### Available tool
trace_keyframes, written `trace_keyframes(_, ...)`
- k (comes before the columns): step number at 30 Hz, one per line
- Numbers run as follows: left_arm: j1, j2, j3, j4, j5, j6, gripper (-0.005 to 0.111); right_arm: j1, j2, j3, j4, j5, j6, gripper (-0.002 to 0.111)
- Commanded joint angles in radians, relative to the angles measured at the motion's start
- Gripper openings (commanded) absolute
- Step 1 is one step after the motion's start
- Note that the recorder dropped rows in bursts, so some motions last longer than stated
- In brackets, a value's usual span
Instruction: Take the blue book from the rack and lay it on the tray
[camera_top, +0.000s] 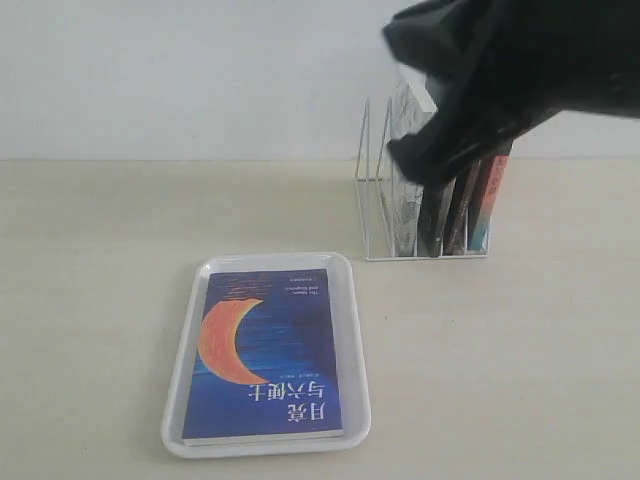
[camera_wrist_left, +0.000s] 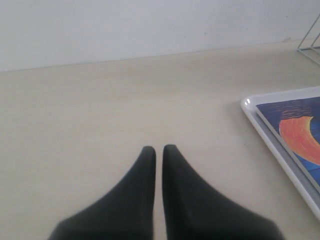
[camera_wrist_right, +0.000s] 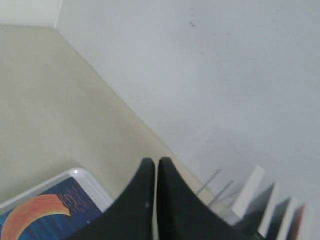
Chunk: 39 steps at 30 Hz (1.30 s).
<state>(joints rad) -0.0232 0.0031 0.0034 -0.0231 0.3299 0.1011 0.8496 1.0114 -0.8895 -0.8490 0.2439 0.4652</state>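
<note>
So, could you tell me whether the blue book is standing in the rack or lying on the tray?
On the tray, flat and cover-up: the exterior view shows the book inside its rim, apart from the rack.

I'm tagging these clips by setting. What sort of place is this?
Likely a staged lab bench: plain pale tabletop against a blank white wall, holding a wire rack of books and a tray with the blue book.
</note>
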Motion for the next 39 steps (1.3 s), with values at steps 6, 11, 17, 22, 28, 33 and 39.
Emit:
trace_keyframes(6,0.002,-0.003,-0.003,-0.002,-0.016,0.004,0.005,-0.004,-0.230,-0.006,-0.007,0.316,0.051,0.000)
trace_keyframes(11,0.002,-0.003,-0.003,-0.002,-0.016,0.004,0.005,-0.004,-0.282,-0.006,-0.008,0.341,0.058,0.000)
trace_keyframes(17,0.002,-0.003,-0.003,-0.002,-0.016,0.004,0.005,-0.004,-0.324,-0.006,-0.011,0.353,0.058,0.000)
trace_keyframes(22,0.002,-0.003,-0.003,-0.002,-0.016,0.004,0.005,-0.004,-0.328,-0.006,-0.011,0.351,0.058,0.000)
trace_keyframes(28,0.002,-0.003,-0.003,-0.002,-0.016,0.004,0.005,-0.004,-0.328,-0.006,-0.011,0.351,0.058,0.000)
trace_keyframes(33,0.002,-0.003,-0.003,-0.002,-0.016,0.004,0.005,-0.004,-0.340,-0.006,-0.038,0.353,0.056,0.000)
trace_keyframes(39,0.002,-0.003,-0.003,-0.002,-0.016,0.004,0.005,-0.353,-0.474,0.153,0.029,0.076,0.194,0.000)
